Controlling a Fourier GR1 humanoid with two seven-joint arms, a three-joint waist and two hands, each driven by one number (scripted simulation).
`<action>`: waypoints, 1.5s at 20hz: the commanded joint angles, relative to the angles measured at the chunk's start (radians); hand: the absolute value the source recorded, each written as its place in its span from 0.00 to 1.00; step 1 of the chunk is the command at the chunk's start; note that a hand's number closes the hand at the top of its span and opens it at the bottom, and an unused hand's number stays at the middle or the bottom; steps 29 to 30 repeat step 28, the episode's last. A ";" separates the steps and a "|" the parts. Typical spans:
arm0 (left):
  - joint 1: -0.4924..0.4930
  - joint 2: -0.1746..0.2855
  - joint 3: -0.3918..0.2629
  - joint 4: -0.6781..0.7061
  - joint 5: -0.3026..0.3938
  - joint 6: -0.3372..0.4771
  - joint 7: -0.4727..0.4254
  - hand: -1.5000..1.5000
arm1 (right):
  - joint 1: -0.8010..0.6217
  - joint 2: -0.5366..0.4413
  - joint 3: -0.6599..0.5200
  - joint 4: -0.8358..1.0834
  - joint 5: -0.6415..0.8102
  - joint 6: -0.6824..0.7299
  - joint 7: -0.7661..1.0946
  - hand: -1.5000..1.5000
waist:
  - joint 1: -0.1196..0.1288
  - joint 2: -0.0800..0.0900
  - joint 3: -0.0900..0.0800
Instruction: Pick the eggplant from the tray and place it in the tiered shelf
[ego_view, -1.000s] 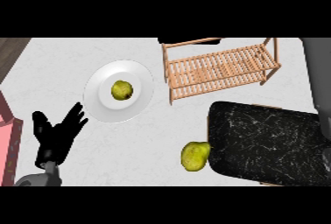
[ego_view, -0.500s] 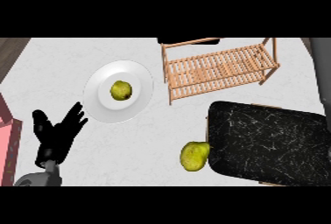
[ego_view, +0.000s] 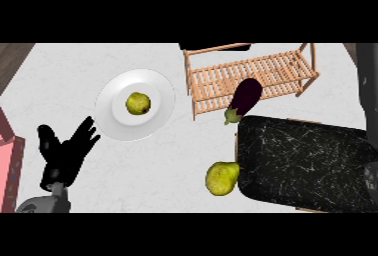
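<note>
Head view, oblong purple eggplant (ego_view: 247, 94) over slatted wooden shelf (ego_view: 214, 80), left hand (ego_view: 65, 159) fingers (ego_view: 85, 132) spread.

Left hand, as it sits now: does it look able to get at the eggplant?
Probably not easily. The left hand rests open at the view's lower left, while the eggplant lies across the counter against the shelf, beside the tray. The plate with its fruit sits between them.

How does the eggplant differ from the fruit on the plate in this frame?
The eggplant is dark purple and elongated; the fruit is yellow-green and rounded. The eggplant is slanted over the front edge of the shelf, stem towards the tray; the fruit sits on the white plate. The left hand touches neither.
</note>
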 joint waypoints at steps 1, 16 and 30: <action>-0.027 -0.053 -0.026 0.056 -0.032 0.042 -0.014 0.50 | -0.044 0.007 -0.080 0.030 -0.082 -0.036 0.028 0.00 | -0.002 0.005 -0.005; 0.020 -0.027 -0.023 -0.008 -0.020 -0.003 0.000 0.50 | -0.083 -0.292 -0.260 0.123 -0.132 -0.233 0.091 0.00 | 0.006 0.007 -0.004; -0.064 -0.020 0.008 0.056 -0.019 0.009 0.021 0.50 | 0.021 -0.587 -0.378 0.341 -0.289 0.046 -0.049 0.00 | 0.004 0.013 -0.003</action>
